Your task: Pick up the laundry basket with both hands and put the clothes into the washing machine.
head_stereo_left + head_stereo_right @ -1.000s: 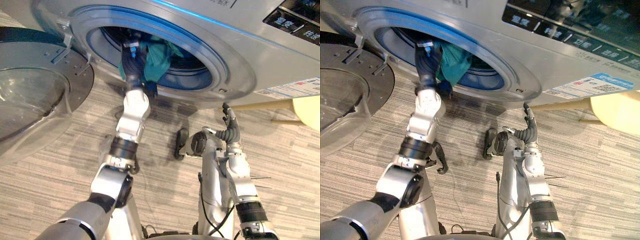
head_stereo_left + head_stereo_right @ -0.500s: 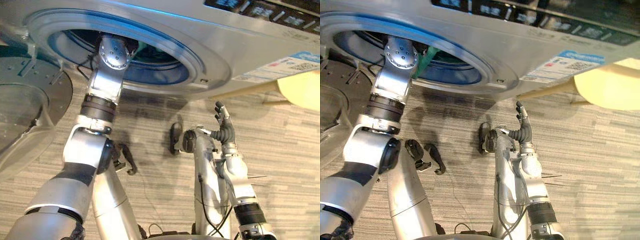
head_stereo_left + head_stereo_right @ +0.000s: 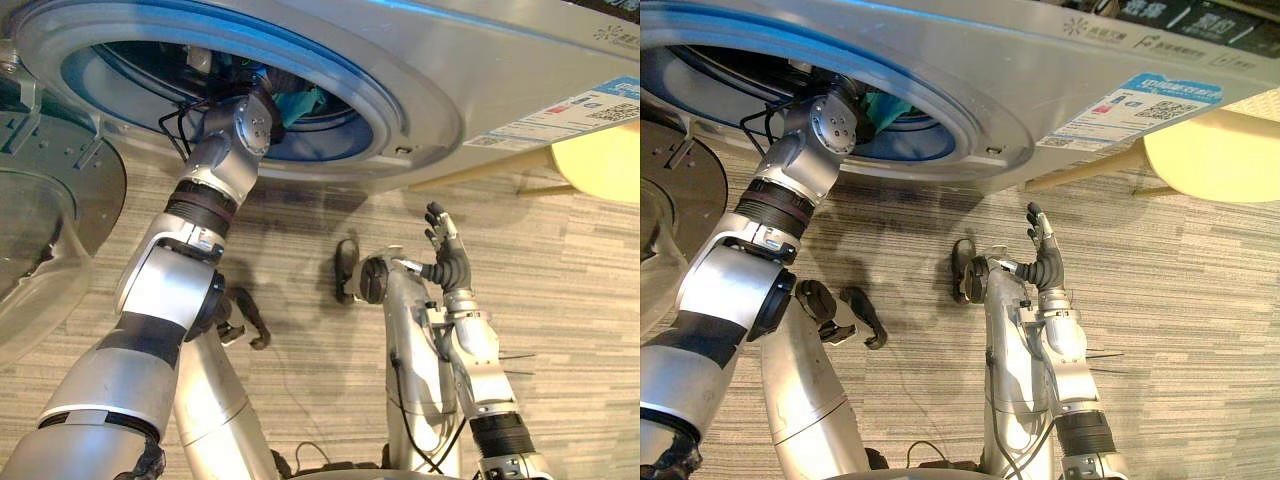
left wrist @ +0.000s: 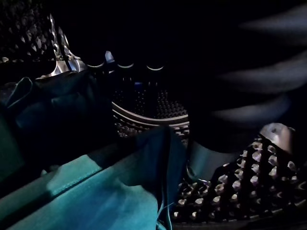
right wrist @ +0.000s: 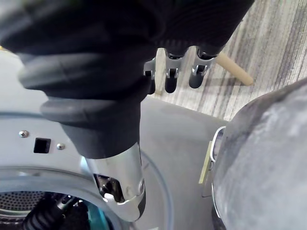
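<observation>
Reaching through the door opening of the washing machine (image 3: 430,90) to deposit laundry, left hand (image 4: 117,72) lies over teal clothes (image 4: 96,191) in the drum (image 4: 230,182), grip indiscernible; right hand (image 3: 445,250) hangs open-fingered outside, clear.

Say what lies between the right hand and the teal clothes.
Left eye view: floor, then the washing machine's silver door ring, between right hand and teal clothes.

door (image 3: 60,190) swung open left | drum mouth (image 3: 410,105) part-blocked by left arm (image 3: 215,170) | teal clothes (image 4: 91,191) inside
</observation>
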Available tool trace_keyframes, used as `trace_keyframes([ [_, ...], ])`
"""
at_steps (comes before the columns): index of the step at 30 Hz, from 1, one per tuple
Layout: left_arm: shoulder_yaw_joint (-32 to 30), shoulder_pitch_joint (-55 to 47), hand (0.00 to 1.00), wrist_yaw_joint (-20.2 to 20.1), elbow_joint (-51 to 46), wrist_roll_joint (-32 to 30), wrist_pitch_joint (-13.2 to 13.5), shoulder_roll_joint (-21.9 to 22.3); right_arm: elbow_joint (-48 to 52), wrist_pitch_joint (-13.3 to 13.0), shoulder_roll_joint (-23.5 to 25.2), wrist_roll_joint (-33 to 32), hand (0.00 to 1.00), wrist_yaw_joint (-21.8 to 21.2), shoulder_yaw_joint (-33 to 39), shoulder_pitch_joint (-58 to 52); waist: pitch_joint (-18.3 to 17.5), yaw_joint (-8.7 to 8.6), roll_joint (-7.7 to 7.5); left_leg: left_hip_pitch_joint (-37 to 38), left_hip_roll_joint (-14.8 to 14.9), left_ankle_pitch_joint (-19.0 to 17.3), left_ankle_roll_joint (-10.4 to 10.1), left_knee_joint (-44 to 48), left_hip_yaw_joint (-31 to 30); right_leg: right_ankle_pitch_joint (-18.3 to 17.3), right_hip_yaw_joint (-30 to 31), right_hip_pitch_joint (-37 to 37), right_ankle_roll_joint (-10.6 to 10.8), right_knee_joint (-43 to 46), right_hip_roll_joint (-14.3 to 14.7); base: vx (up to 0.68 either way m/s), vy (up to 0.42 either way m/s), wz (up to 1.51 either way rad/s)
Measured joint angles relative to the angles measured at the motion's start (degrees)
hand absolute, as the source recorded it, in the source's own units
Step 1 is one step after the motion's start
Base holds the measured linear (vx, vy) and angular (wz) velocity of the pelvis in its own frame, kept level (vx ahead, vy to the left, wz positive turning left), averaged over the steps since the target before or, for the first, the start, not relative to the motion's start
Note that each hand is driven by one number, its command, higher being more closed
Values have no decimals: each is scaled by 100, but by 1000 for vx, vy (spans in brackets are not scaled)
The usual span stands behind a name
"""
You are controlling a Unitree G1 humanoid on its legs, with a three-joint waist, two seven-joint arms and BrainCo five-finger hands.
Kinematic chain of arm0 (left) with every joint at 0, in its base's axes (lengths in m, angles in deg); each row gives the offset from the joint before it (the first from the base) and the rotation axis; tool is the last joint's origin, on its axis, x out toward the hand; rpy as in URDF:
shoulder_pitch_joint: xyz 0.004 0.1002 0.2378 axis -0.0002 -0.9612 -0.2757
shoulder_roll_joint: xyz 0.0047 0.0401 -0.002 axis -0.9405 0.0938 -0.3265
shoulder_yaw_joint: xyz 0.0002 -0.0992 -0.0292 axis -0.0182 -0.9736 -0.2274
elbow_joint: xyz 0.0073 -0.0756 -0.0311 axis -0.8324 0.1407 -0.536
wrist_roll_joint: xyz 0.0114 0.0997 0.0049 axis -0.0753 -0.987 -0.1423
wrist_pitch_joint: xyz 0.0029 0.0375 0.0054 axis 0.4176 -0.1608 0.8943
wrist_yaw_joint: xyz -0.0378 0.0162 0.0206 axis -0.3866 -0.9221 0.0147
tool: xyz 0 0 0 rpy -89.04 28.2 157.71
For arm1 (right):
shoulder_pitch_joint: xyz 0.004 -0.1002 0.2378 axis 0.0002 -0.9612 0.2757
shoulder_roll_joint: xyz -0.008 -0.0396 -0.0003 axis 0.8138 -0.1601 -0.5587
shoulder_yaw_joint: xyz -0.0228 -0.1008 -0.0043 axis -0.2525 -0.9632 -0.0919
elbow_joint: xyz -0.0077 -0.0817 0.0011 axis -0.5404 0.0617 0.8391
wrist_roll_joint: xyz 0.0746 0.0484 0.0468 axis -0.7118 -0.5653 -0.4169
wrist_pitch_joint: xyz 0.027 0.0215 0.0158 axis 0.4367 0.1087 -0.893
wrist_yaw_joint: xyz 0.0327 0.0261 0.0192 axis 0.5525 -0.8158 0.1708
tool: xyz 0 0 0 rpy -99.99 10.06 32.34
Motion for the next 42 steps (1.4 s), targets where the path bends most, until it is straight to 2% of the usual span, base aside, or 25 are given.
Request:
trace_keyframes([
  [5,-647,-570,0,707,-972,484,16,-74,-1,-43,7,33,0,147,-2,-32,0,-22,0,17,-84,4,-1,-37,2,-30,7,14,2,31,-71,18,-6,8],
  [8,-887,-1188,0,954,-1628,821,26,-124,-49,-36,14,172,0,226,8,-90,0,-8,1,155,-114,4,0,-96,22,-83,8,148,12,22,-113,14,-5,9],
  [10,-1049,-1593,0,966,-1991,951,75,-82,-57,-16,39,183,0,247,9,-156,0,11,2,270,-167,5,-1,-181,40,-115,8,260,14,-16,-155,17,-14,16],
  [13,-1473,-2514,0,1075,-2638,1394,202,269,-71,16,141,316,0,272,25,-241,-3,139,3,517,-202,37,-52,-444,120,-121,11,479,18,-209,-162,34,-21,8],
  [16,-1545,-3455,0,1077,-3006,2025,343,772,-178,121,185,409,0,280,11,-239,-12,293,1,773,-238,78,-110,-654,173,-149,14,694,7,-341,-164,45,-21,6],
  [19,-1480,-4583,0,1008,-3241,2679,595,1338,-424,279,329,414,0,282,32,-261,-18,308,4,1263,-319,93,-134,-899,199,-242,-26,1182,-21,-464,-230,75,-36,15],
  [21,-1251,-5430,0,787,-3283,3136,807,1619,-593,308,343,414,0,285,165,-340,-36,340,7,1883,-393,131,-202,-1280,303,-270,-22,1754,8,-756,-245,57,-40,8],
  [24,-1029,-6153,0,540,-3242,3367,916,1751,-753,324,339,413,0,374,299,-581,-74,422,12,2694,-424,230,-231,-1856,472,-276,-36,2522,40,-1249,-224,55,-63,1],
  [25,-974,-6440,0,397,-3023,3408,972,1821,-871,419,341,412,0,379,358,-762,-229,456,15,3105,-483,332,-259,-2254,569,-249,-34,2904,64,-1582,-217,86,-79,5],
  [29,-995,-7275,0,140,-2255,3362,996,1965,-1106,505,349,405,0,396,368,-1284,-628,476,63,4786,-628,809,-311,-3876,908,111,-105,4537,132,-3075,-86,111,-46,-3],
  [30,-1022,-7441,0,64,-1986,3332,997,1969,-1185,509,348,403,0,423,368,-1413,-776,470,79,5261,-700,1033,-329,-4421,1026,289,-122,4989,123,-3581,-49,169,-14,-4],
  [34,-1110,-7716,0,52,-1317,3020,989,2020,-1366,521,354,399,0,504,373,-1689,-1197,474,126,6423,-888,1580,-342,-5877,1447,714,-70,5993,195,-4837,32,190,10,-15],
  [38,-1547,-7719,0,63,-398,2700,971,2105,-2313,527,320,396,0,497,414,-1688,-1659,435,387,7568,-1153,2212,-429,-7539,1836,1330,156,6952,281,-6438,247,172,62,-32],
  [39,-1548,-7711,0,60,-241,2646,971,2080,-2624,534,293,394,0,493,468,-1649,-1736,434,485,7791,-1232,2363,-433,-7866,1849,1503,211,7177,278,-6811,306,177,74,-33],
  [40,-1551,-7707,0,64,-194,2611,972,2063,-2778,534,285,389,0,490,510,-1616,-1749,433,511,7844,-1262,2404,-432,-7927,1798,1562,280,7269,281,-6927,339,165,54,-44],
  [42,-1564,-7659,0,71,-3,2544,972,2003,-3301,555,145,350,0,490,550,-1425,-1744,438,557,7948,-1406,2496,-361,-7867,1162,1792,551,7497,282,-7243,394,129,15,-55],
])
